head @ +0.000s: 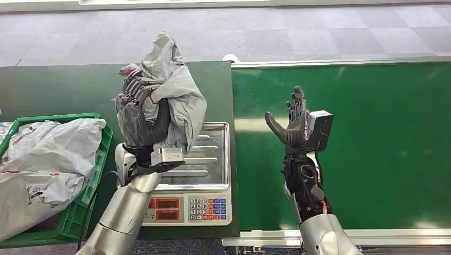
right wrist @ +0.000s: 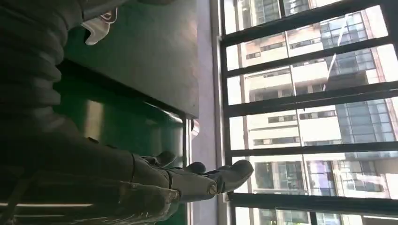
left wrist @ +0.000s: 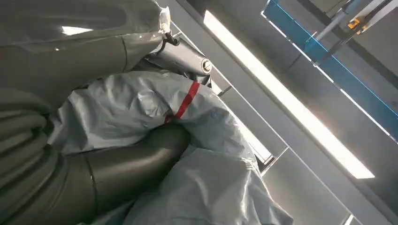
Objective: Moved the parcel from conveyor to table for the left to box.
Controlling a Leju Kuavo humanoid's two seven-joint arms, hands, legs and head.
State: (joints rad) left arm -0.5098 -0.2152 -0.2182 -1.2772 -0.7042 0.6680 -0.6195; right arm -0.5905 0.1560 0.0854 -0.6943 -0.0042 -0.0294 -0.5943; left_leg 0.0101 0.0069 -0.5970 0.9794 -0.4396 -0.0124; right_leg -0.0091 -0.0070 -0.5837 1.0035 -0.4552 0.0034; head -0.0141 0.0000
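The left hand [head: 139, 109] grips a crumpled grey plastic mailer parcel [head: 173, 87], raised above the silver steel weighing scale [head: 205, 175] that sits at the right edge of the dark green bench [head: 58, 87]. In the left wrist view a red stripe crosses the parcel [left wrist: 141, 108] beside the thumb. The right hand [head: 293, 123] is held up over the bright green conveyor belt [head: 383, 143], fingers spread, holding nothing. A green plastic crate [head: 93, 175] of grey mailer bags [head: 45, 154] stands at the bench's front left corner.
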